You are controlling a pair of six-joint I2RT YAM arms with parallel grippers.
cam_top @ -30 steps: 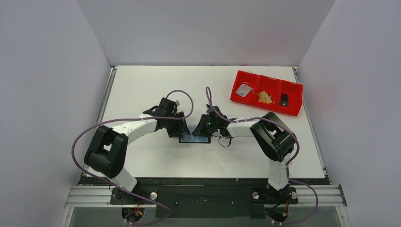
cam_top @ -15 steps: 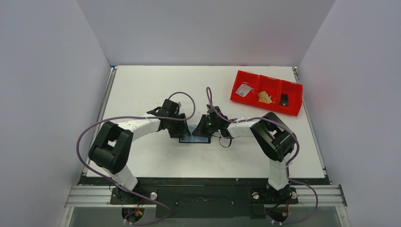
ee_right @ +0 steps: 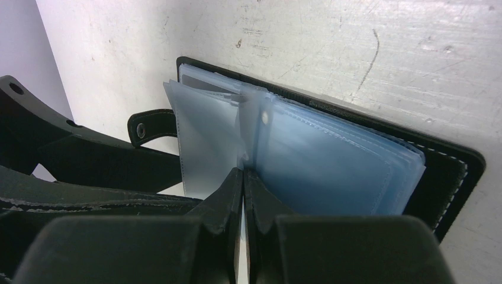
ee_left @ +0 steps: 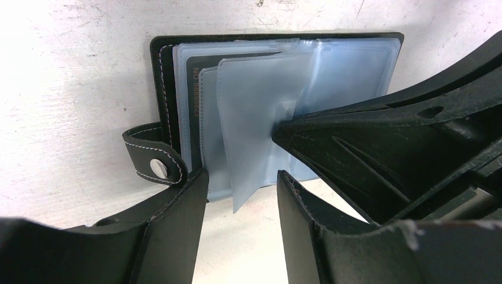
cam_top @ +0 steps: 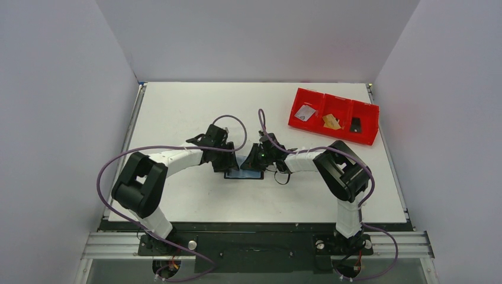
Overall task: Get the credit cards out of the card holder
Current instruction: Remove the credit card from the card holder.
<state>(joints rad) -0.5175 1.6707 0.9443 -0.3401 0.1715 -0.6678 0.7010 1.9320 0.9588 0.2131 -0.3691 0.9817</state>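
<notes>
Broadly, the white table (cam_top: 177, 112) carries a red tray (cam_top: 331, 134) at 2 o'clock from its middle. Three credit cards (cam_top: 305, 112) lie in it, one to a compartment: silver-grey, gold and black.

Near the table's middle, a touch toward 6 o'clock, the card holder (cam_top: 244, 174) lies open and flat.

The left gripper (ee_left: 241, 177) reaches in from the holder's 10 o'clock. Its jaws stand apart, astride the loose corner of one of the plastic sleeves (ee_left: 254, 106) without clamping it.

The right gripper (ee_right: 243, 173) comes from between 2 and 3 o'clock with its fingers pressed together and its tip bearing on the sleeves by the spine. Whether a leaf is nipped between them I cannot tell.

In the left wrist view a snap strap (ee_left: 155, 167) sticks out at 9 o'clock. A grey card (ee_left: 192, 100) with printed digits sits in the sleeve nearest it.

The holder looks light and likely to skid, so it wants pinning down. The sleeves are limp and slick and would fold rather than push. The card should be thin, stiff and smooth. It is best pinched flat by the edge at the pocket's mouth and drawn straight out. Which side that mouth is on I cannot make out.
</notes>
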